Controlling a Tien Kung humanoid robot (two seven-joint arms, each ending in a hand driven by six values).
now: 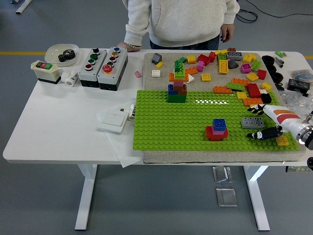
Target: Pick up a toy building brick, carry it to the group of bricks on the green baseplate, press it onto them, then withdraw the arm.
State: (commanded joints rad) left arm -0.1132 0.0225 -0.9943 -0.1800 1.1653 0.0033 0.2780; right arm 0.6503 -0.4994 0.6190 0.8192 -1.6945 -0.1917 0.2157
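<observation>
A grey brick [253, 123] lies flat on the green baseplate [161, 122] at its right side. My right hand [251, 123] reaches in from the right edge, fingers spread. The fingers [255, 110] are just beyond the brick and the thumb [258, 134] is just in front of it, with small gaps on both sides. A small stack of red, pink and blue bricks [216, 129] stands on the plate left of the grey brick. A taller mixed stack [177, 87] stands at the plate's back edge, left of its middle. My left arm is out of view.
Several loose bricks [230, 63] lie on the grey mat behind the plate, and a yellow one [282, 141] by my wrist. Button boxes [103, 62] and a bowl [61, 53] stand at the far left. A person stands at the far side, one hand [130, 46] on the table.
</observation>
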